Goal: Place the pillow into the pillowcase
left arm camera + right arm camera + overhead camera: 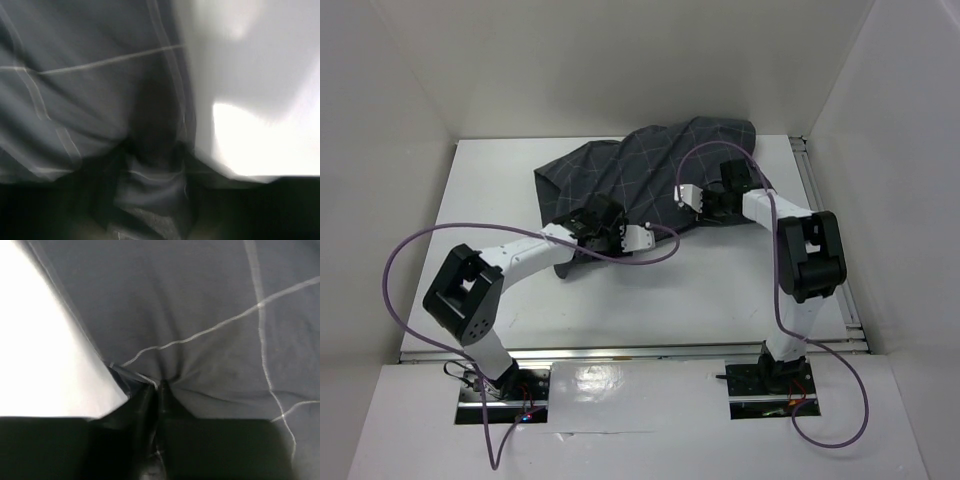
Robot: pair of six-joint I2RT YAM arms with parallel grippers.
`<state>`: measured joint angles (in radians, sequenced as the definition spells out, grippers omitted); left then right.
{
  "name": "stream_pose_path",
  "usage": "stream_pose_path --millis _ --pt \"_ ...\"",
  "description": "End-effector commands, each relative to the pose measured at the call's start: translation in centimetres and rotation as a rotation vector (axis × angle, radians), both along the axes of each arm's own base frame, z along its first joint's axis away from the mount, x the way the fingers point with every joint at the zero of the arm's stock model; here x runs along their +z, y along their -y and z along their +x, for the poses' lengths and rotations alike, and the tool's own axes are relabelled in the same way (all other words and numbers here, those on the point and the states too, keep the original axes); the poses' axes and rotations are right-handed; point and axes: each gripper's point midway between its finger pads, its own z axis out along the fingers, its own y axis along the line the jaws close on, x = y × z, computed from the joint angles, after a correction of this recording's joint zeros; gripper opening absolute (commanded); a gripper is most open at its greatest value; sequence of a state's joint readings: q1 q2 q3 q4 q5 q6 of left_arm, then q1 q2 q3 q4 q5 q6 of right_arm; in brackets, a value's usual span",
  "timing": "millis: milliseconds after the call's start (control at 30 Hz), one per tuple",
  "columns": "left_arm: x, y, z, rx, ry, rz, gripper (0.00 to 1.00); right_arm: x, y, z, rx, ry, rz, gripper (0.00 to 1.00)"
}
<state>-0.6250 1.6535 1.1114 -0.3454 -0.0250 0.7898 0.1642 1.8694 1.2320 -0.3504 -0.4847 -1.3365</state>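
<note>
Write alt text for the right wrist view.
The right gripper pinches a fold of the dark grey, grid-lined pillowcase, which fills most of the frame. A bright white surface shows at the left.

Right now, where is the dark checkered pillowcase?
Top view: the pillowcase lies far-middle on the table, left tool and right tool at its near edge.
</note>
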Motion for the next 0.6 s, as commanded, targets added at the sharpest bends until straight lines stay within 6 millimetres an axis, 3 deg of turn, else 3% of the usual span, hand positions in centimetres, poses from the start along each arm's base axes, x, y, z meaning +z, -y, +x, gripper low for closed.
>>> stream_pose_path --millis 0,33,67,167,300,333,400,433,467,533,567 --pt "0.9 0.5 3.0 0.102 0.064 -0.011 0.44 -0.4 1.3 1.5 -0.082 -0.009 -0.041 0.0" --pt "1.4 0.4 3.5 0.129 0.076 -0.008 0.05 -0.7 1.3 1.4 -0.091 -0.029 -0.039 0.0" --pt "1.5 0.4 3.7 0.158 0.084 -0.02 0.0 -0.6 1.2 1.3 -0.102 -0.047 -0.024 0.0" --pt "1.9 -0.1 4.3 0.195 0.085 -0.039 0.0 1.5 1.2 1.5 -0.132 -0.032 0.019 0.0" --pt "5.8 -0.3 4.9 0.269 0.111 -0.155 0.0 5.6 0.0 0.3 -0.149 -0.026 0.121 0.0" --pt "6.4 -0.5 4.8 0.282 0.109 -0.174 0.0 7.8 -0.5 -0.6 -0.151 -0.025 0.17 0.0" --pt "9.3 -0.5 4.1 0.297 0.138 -0.246 0.0 9.5 -1.0 -1.9 -0.153 -0.032 0.224 0.0" --pt "10.6 -0.5 3.9 0.298 0.152 -0.278 0.0 12.1 -1.6 -3.1 -0.151 -0.016 0.281 0.0" --pt "12.6 -0.9 3.1 0.305 0.181 -0.318 0.0 12.7 -1.5 -3.9 -0.153 -0.017 0.308 0.0" --pt "14.6 -1.3 1.9 0.323 0.196 -0.38 0.0 14.7 -2.1 -6.0 -0.144 -0.024 0.369 0.0" --pt "15.5 -1.5 1.5 0.332 0.208 -0.406 0.0 17.4 -2.1 -7.4 -0.129 0.035 0.4 0.0"
